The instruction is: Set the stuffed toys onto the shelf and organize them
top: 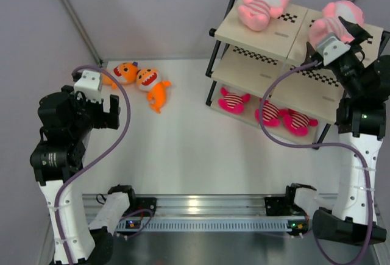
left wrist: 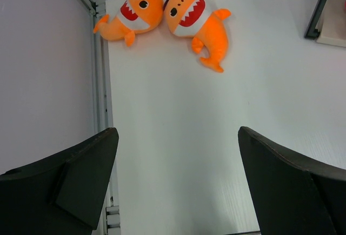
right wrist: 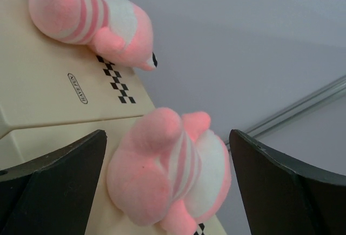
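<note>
On the top beige wooden board of the black-framed three-tier shelf (top: 244,33), marked with checkered strips, lay two pale pink plush toys with darker pink stripes and white bellies. One (top: 263,4) lay on the left half. The other (right wrist: 167,175) lay at the right end, between the fingers of the right gripper (right wrist: 166,138). Those jaws stood wide apart, and contact with the plush could not be judged. Three magenta-and-white striped plush toys (top: 268,113) lay in a row on the lowest tier. Two orange plush sharks with white teeth (left wrist: 200,21) lay head to head on the white table (top: 195,137), near the left wall. The left gripper (left wrist: 178,132) hung open and empty, well short of the sharks.
</note>
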`<state>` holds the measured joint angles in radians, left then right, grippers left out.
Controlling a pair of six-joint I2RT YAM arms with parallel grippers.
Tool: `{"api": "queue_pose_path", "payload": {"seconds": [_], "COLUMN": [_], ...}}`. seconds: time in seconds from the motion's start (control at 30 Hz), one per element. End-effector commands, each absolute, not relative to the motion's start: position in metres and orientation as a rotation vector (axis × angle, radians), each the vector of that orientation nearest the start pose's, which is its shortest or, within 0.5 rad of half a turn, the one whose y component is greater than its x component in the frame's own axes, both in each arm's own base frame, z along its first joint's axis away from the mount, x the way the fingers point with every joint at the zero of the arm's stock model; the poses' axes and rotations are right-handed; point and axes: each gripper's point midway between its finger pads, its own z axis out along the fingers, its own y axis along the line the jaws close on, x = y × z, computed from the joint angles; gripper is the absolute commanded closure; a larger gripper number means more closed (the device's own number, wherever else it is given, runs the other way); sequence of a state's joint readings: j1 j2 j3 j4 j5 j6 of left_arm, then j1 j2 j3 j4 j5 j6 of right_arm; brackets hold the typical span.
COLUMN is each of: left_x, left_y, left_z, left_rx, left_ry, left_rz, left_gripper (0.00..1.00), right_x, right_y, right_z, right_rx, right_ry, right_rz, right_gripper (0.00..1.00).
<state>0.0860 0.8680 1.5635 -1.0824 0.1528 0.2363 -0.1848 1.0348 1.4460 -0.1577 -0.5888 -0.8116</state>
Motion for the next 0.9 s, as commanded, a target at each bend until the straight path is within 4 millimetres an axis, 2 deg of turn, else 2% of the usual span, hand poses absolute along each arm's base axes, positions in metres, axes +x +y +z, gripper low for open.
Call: {"api": "queue_pose_path", "payload": {"seconds": [0.0,0.07,0.13,0.17,0.23,0.27,0.33,0.37,0.4,0.43,0.47,0.53,0.57,0.6,0.63,0.67,0.7,0.73,0.77,0.8,0.83,0.87], "left_x": [0.217,0.22,0.224,0.226,0.228,0.231,0.233,0.236,0.239,0.245,0.251,0.275,0.294,0.313,0.331,0.35,0.364,0.385,0.405,0.419,0.439,0.459], "left_y": [-0.001,0.0,0.002,0.004,0.008,0.01,0.013,0.014,0.015,0.014,0.013,0.014,0.016,0.016,0.017,0.014,0.007,0.001,-0.005,-0.007,-0.009,-0.009], "left_z": [0.377,0.364,0.342,0.323,0.303,0.28,0.257,0.235,0.227,0.214,0.211,0.214,0.215,0.22,0.21,0.221,0.221,0.204,0.216,0.215,0.195,0.205], "left_rx": [0.274,0.289,0.3,0.323,0.343,0.379,0.43,0.445,0.454,0.468,0.473,0.44,0.427,0.41,0.391,0.39,0.399,0.379,0.358,0.333,0.302,0.276], "left_ry": [1.949,1.982,2.044,2.094,2.155,2.217,2.285,2.357,2.387,2.438,2.449,2.421,2.423,2.39,2.425,2.393,2.389,2.426,2.391,2.384,2.418,2.377], "left_rz": [0.051,0.055,0.057,0.064,0.079,0.083,0.092,0.076,0.069,0.045,0.036,0.039,0.058,0.082,0.098,0.138,0.159,0.14,0.139,0.133,0.128,0.143], "left_gripper": [0.01,0.02,0.03,0.03,0.04,0.05,0.07,0.08,0.09,0.09,0.09,0.09,0.09,0.09,0.09,0.08,0.08,0.06,0.05,0.05,0.03,0.03], "right_x": [0.3,0.286,0.28,0.271,0.266,0.258,0.261,0.253,0.266,0.264,0.264,0.277,0.279,0.286,0.289,0.292,0.298,0.294,0.292,0.289,0.28,0.28], "right_y": [0.024,0.035,0.04,0.047,0.054,0.062,0.068,0.085,0.087,0.103,0.11,0.12,0.137,0.138,0.159,0.169,0.178,0.187,0.204,0.212,0.226,0.238], "right_z": [0.567,0.584,0.595,0.606,0.616,0.624,0.627,0.631,0.628,0.629,0.632,0.626,0.619,0.617,0.61,0.605,0.599,0.603,0.592,0.591,0.591,0.579], "right_rx": [-0.846,-0.845,-0.827,-0.823,-0.8,-0.804,-0.797,-0.818,-0.805,-0.816,-0.811,-0.795,-0.817,-0.795,-0.819,-0.825,-0.821,-0.819,-0.848,-0.849,-0.859,-0.889], "right_ry": [0.913,0.869,0.856,0.834,0.828,0.815,0.834,0.821,0.859,0.852,0.851,0.875,0.876,0.895,0.897,0.905,0.921,0.887,0.882,0.866,0.829,0.833], "right_rz": [-0.453,-0.429,-0.408,-0.388,-0.339,-0.307,-0.271,-0.21,-0.204,-0.145,-0.123,-0.103,-0.064,-0.093,-0.053,-0.041,-0.031,-0.008,0.033,0.051,0.089,0.111], "right_gripper": [0.03,0.01,0.01,0.01,0.01,0.0,0.01,0.01,0.0,0.01,0.01,0.0,0.01,0.01,0.01,0.01,0.01,0.01,0.01,0.01,0.01,0.01]}}
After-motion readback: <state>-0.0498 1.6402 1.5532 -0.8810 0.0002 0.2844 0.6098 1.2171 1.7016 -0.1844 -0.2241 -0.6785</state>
